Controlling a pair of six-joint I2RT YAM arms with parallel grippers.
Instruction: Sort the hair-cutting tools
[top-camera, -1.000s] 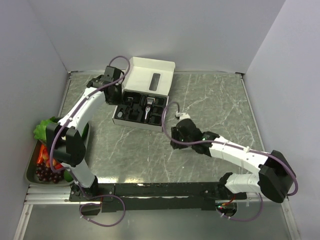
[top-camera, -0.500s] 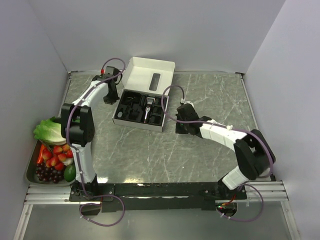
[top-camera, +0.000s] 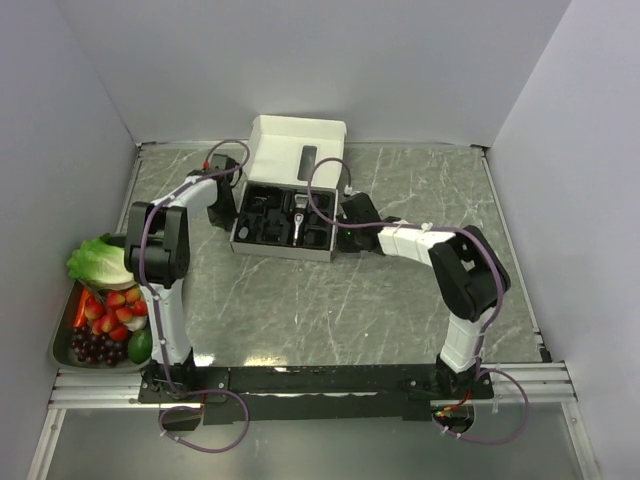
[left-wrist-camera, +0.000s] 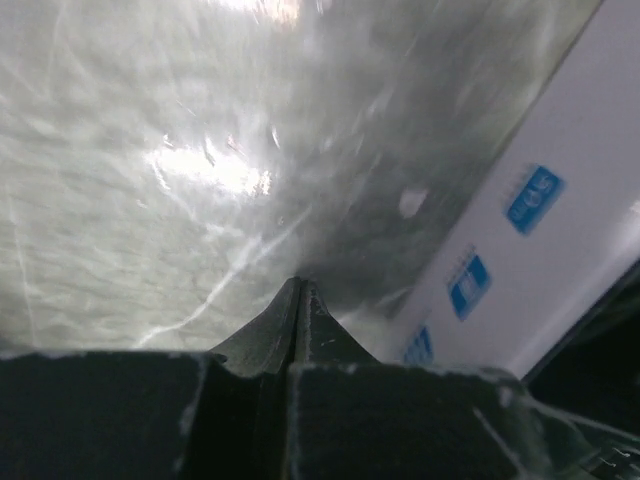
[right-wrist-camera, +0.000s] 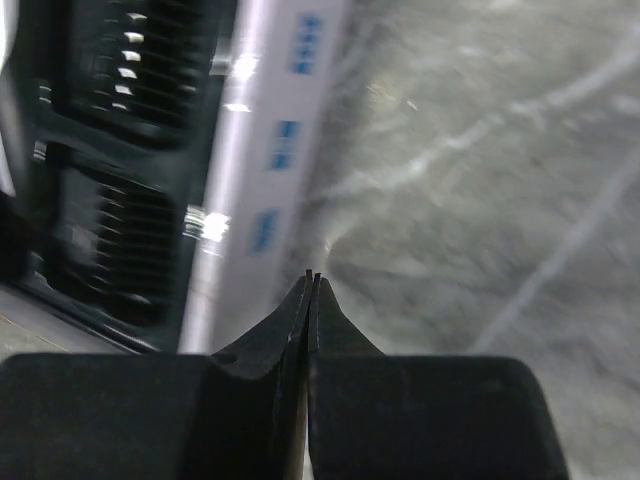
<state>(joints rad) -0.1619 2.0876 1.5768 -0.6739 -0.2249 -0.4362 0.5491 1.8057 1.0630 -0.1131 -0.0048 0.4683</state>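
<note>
Now both grippers are shut, flanking the box

My left gripper (left-wrist-camera: 298, 287) has its fingers pressed together on nothing. Its tip is close to the left wall of the white box (top-camera: 285, 251), and I cannot tell if it touches. The right gripper (right-wrist-camera: 312, 277) is likewise closed and empty, just beside the right wall. The box sits near the table's (top-camera: 400, 300) far edge, lid (top-camera: 285, 150) tilted up. The clipper (top-camera: 297, 218) lies in the black insert (top-camera: 320, 238), with comb attachments (top-camera: 262, 215) pocketed to its right. Open table spreads toward the near and right edges. A fruit tray (top-camera: 57, 350) fills the near left corner.
</note>
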